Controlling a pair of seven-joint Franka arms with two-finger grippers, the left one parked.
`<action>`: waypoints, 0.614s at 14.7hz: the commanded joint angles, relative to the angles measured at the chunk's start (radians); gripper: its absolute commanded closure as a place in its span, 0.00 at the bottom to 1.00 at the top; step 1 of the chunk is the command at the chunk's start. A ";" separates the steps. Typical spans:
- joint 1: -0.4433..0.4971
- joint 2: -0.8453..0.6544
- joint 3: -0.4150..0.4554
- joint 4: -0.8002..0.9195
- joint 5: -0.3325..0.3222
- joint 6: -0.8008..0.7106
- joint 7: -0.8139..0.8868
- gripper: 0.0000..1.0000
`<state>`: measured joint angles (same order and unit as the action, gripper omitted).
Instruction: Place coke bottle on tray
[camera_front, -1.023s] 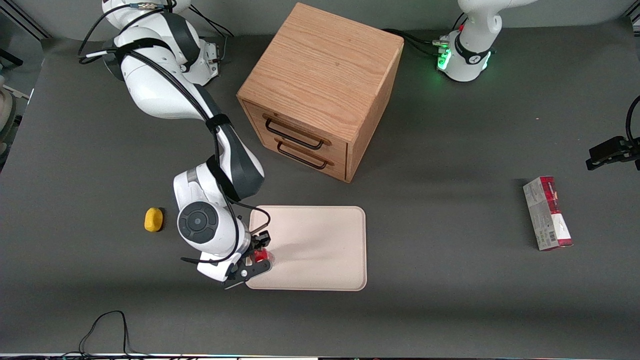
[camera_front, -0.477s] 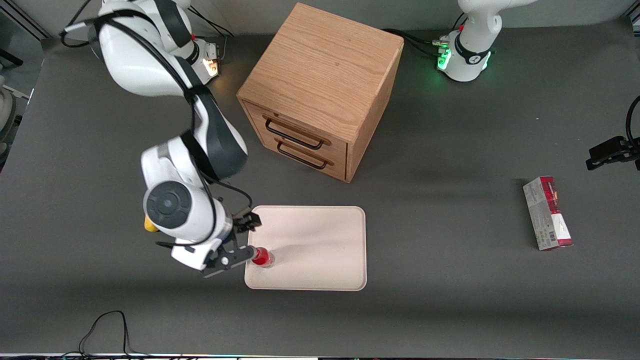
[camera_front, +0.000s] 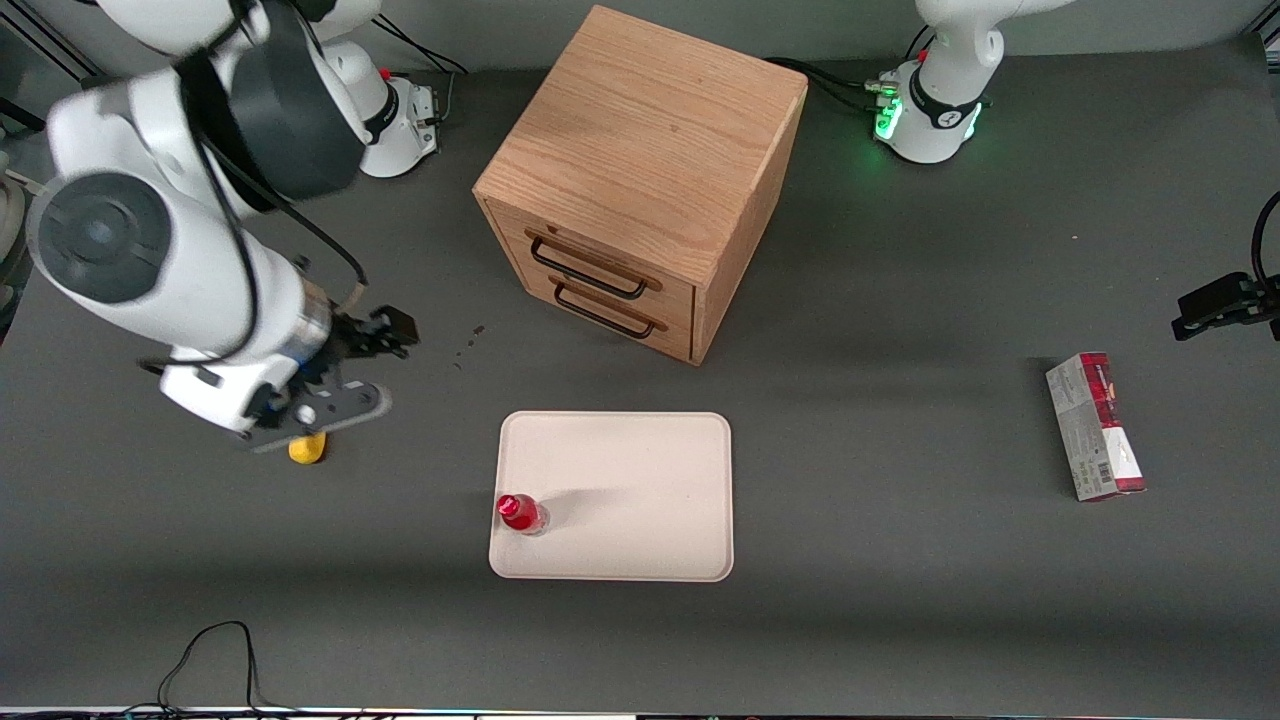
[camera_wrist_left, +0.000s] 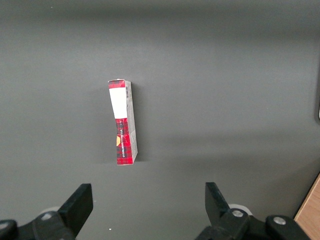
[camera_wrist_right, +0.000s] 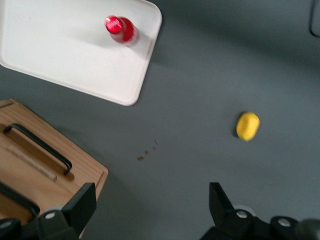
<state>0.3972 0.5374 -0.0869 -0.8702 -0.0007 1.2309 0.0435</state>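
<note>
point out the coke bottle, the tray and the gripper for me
coke bottle (camera_front: 521, 512), front view, on its red cap.
tray (camera_front: 640, 480), front view, on its bare flat middle.
gripper (camera_front: 363, 368), front view, midway between its open fingertips, raised off the tray above the yellow object.

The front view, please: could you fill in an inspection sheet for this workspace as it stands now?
Surface: dark grey table, a few small crumbs nearer the camera than the working arm's base.
Job's things: bottle upright on the tray, near the corner toward the working arm's end.
Clutter: wooden cabinet, both drawers shut; yellow object beside the tray; carton lying flat toward the parked arm's end.
Pincer: pincer open, empty, raised above the yellow object, apart from the bottle.
Cables: black cable looped at the table's near edge; cables at both arm bases.
Surroundings: nothing seen.
</note>
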 joint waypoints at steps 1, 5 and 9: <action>0.003 -0.231 -0.057 -0.330 0.004 0.073 0.006 0.00; -0.075 -0.497 -0.100 -0.724 0.025 0.304 0.007 0.00; -0.158 -0.583 -0.099 -0.844 0.041 0.363 0.003 0.00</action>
<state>0.2548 0.0421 -0.1961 -1.5978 0.0221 1.5353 0.0407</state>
